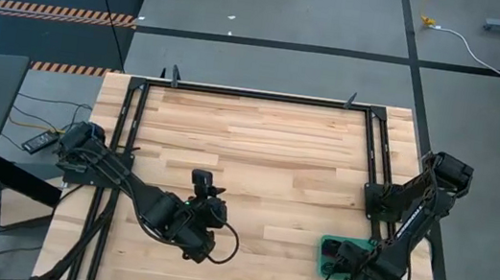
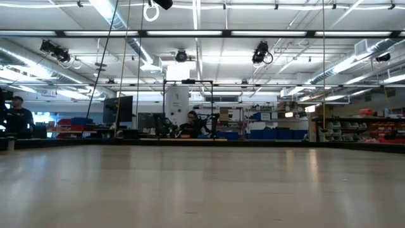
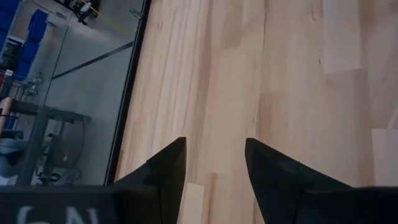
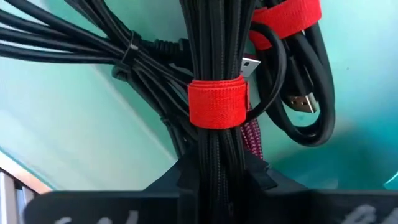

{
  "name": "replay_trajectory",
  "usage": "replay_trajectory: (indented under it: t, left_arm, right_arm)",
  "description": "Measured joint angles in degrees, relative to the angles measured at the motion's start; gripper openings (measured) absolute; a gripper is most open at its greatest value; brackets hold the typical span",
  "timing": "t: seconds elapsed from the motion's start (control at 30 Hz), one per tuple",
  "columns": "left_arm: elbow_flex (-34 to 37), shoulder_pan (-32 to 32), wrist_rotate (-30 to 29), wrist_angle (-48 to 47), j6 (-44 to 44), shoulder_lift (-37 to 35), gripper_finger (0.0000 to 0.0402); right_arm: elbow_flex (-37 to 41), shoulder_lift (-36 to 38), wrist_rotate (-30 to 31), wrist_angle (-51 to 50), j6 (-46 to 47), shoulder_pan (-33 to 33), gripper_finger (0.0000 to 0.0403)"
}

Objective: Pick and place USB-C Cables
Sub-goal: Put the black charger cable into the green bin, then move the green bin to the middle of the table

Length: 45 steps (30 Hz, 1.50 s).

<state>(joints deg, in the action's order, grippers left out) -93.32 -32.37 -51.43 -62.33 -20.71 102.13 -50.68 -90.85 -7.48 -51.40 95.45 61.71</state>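
A black braided USB-C cable bundle with a red tie (image 4: 214,99) was grasped by the right gripper's (image 4: 214,177) fingers over the teal plastic tray (image 1: 326,256) at the wooden desk's (image 1: 258,151) right front corner, other cable bundles (image 4: 298,93) lying beneath. The left gripper (image 3: 214,171) was held released above the bare desk.

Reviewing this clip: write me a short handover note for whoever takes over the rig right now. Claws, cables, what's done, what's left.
Right claw: down in the teal tray at the table's near right corner, shut on a black cable bundle with a red tie.
Left claw: open, empty, over bare wood near the table's front middle.
Cables: several more bundles lie in the tray beside the held one, including another red-tied one and a maroon one. The exact count cannot be told.
Done: no cable shows on the tabletop.
Left: release the held bundle, retract the right arm, confirm the count.
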Motion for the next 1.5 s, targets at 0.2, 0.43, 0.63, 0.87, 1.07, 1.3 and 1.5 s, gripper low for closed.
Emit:
replay_trajectory:
  t: [0.2,0.43,0.63,0.87,1.07,1.3,1.5]
  left_arm:
    - [0.0,-0.4,0.0,0.0,-1.2,0.0,0.0172]
    - [0.0,-0.4,0.1,0.0,-1.7,0.0,0.0172]
    - [0.0,-0.4,0.2,0.0,-2.3,0.0,0.0172]
    - [0.0,-0.4,0.2,0.0,-2.7,0.0,0.0172]
    - [0.0,-0.3,0.2,0.0,-4.7,0.0,0.0172]
    - [0.0,-0.3,0.2,0.0,-4.7,0.0,0.0172]
    - [0.0,-0.3,1.0,0.0,-4.7,0.0,0.0172]
  right_arm:
    - [-0.7,0.1,-3.4,-2.4,-3.3,0.0,0.0113]
    - [-6.1,0.1,-1.3,-10.2,-6.0,0.0,0.0163]
    - [-12.5,0.2,2.7,-19.4,-6.8,-0.6,0.0183]
    - [-20.9,0.2,9.1,-29.6,-9.4,-3.2,0.0180]
    - [-27.7,0.2,24.7,-29.9,-16.0,-5.9,0.0169]
    - [-25.9,0.2,23.5,-30.1,-20.9,-8.7,0.0158]
    - [-19.2,0.2,18.8,-29.5,-23.7,-9.0,0.0159]
